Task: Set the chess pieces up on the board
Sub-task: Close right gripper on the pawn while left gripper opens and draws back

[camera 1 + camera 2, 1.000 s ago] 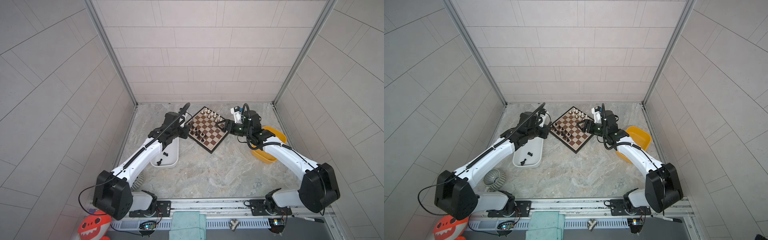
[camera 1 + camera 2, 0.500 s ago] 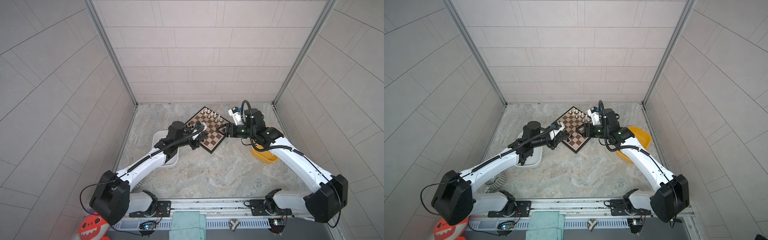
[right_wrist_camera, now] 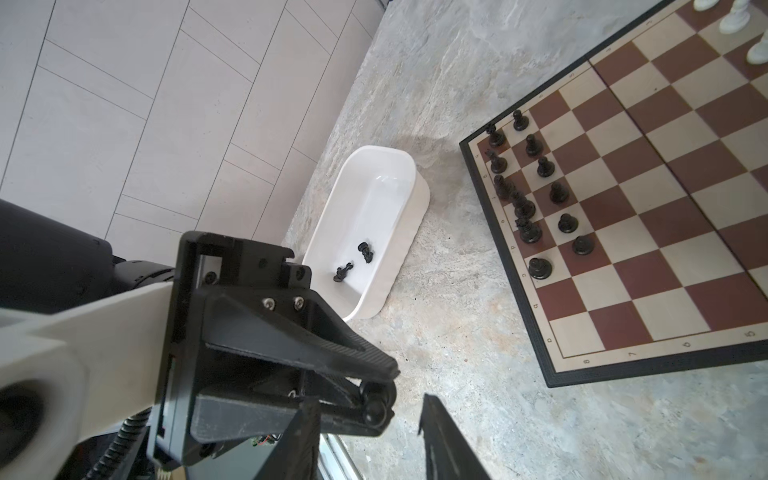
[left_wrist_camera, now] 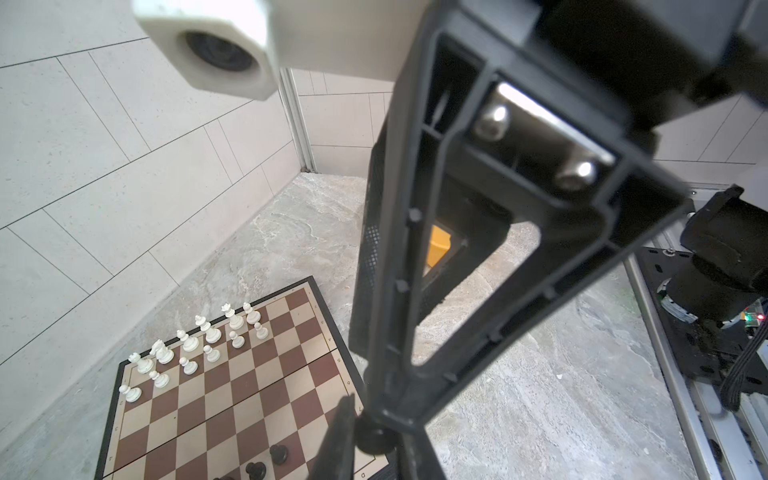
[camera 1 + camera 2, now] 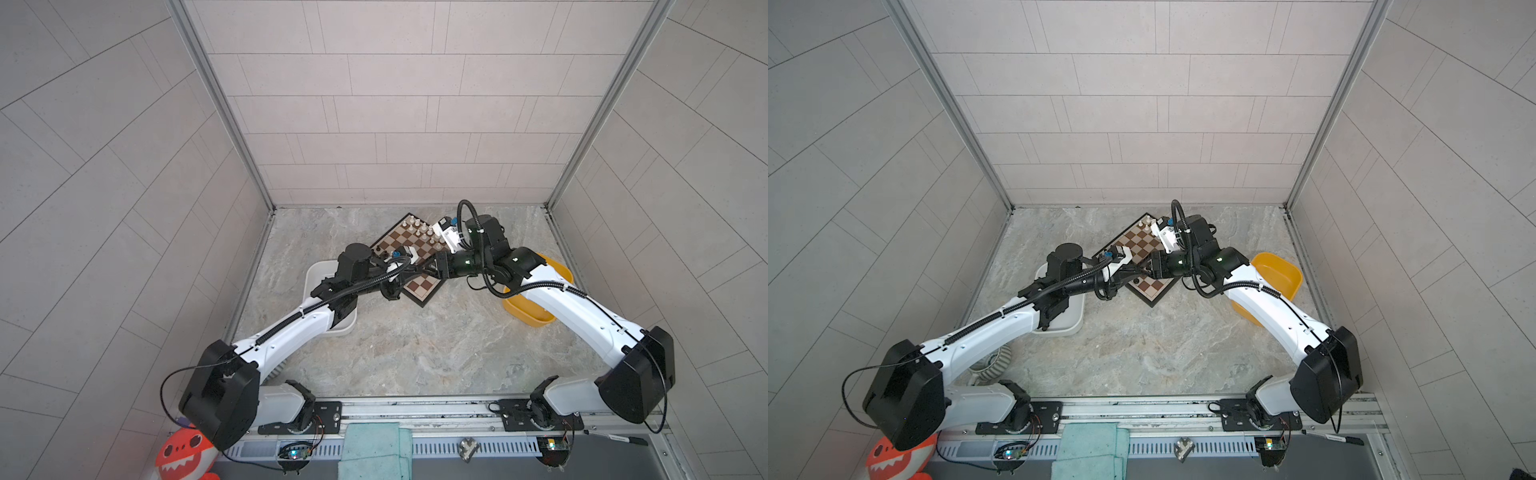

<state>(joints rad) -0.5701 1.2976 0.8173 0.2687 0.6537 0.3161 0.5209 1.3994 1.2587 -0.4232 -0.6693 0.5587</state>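
While my left gripper [image 3: 388, 395] is clenched on a black piece [image 3: 375, 409] at the edge of the board [image 3: 665, 253], my right gripper [image 3: 368, 401] meets it tip to tip. Its fingers [image 3: 440, 440] are parted either side of that piece; whether they touch it I cannot tell. Along one side of the board stand black men [image 3: 559, 193] in two rows, along the opposite side white men [image 4: 212, 332]. Two more black ones [image 3: 365, 251] lie in the white tub [image 3: 374, 199]
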